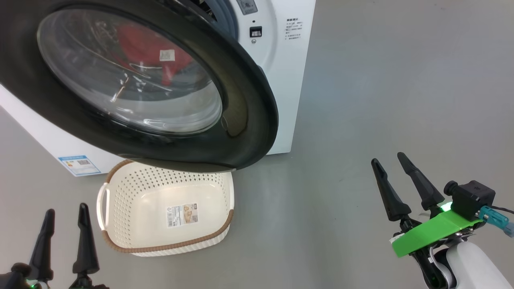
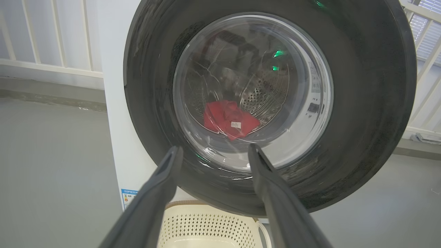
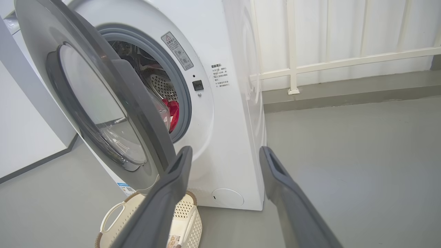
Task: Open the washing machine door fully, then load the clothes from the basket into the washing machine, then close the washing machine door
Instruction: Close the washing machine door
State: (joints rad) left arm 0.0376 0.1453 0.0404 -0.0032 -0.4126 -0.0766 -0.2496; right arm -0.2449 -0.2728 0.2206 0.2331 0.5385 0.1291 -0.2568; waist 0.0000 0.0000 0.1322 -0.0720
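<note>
The washing machine door (image 1: 245, 100) is one large round disc, glossy black around a bulging clear glass window. It stands swung partly out from the one white washing machine (image 1: 283, 80), and in the head view its lower edge hangs over the basket (image 1: 160, 180). Through the glass, the clothes (image 1: 148, 48) lie in the steel perforated drum as one bright red heap with one small white label. How many garments make up the heap cannot be told. The single cream perforated basket, brown-rimmed with white side handles, sits on the grey floor (image 1: 381, 80) just before the machine, with one sticker (image 1: 182, 214) on its bottom. Both end effectors hang low and well apart from the door. The left end effector (image 1: 66, 208) and the right end effector (image 1: 388, 158) each spread two dark fingers wide, holding nothing.
</note>
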